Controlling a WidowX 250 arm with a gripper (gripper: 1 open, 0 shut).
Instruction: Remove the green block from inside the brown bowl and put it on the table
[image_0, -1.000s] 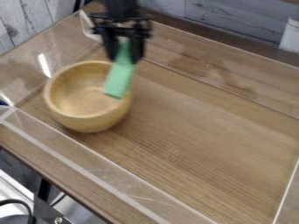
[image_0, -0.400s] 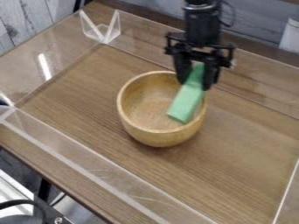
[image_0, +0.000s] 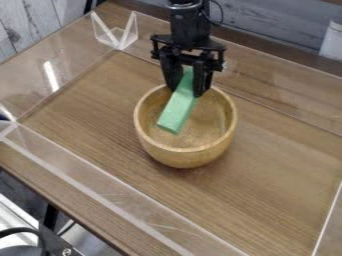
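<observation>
1. Wood-grain table (image_0: 267, 190), brown, matte, fenced by low clear acrylic walls; grey planking behind, dark frame legs at lower left.
2. Round light-brown bowl (image_0: 150, 148) near the table's middle: thick walls, smooth rounded rim, paler hollow inside.
3. Bright-green block (image_0: 175, 108): plain matte bar, long and rectangular, tilted, upper end pinched in the gripper (image_0: 189, 72), lower end hanging down inside the bowl's rim, over its left half. Contact between lower end and bowl floor: cannot tell.
4. Black gripper pointing straight down, jaws clamped narrow on the block's top; mount above cut off by the frame.
5. Changed since a moment ago: gripper and block shifted left, from the bowl's right rim to above its centre-left. A second ago, both sat further left and higher in the picture with the bowl itself at the left; bowl now nearer the middle, so either bowl or view displaced meanwhile.
6. Meaning for the task, as a judgement: grasp secured, block not yet set down in the bowl. Remaining: lower the block into the bowl, release.
7. Risk: long bar held by one end, likely to swing or catch the thick rim and drag the light bowl along.
</observation>
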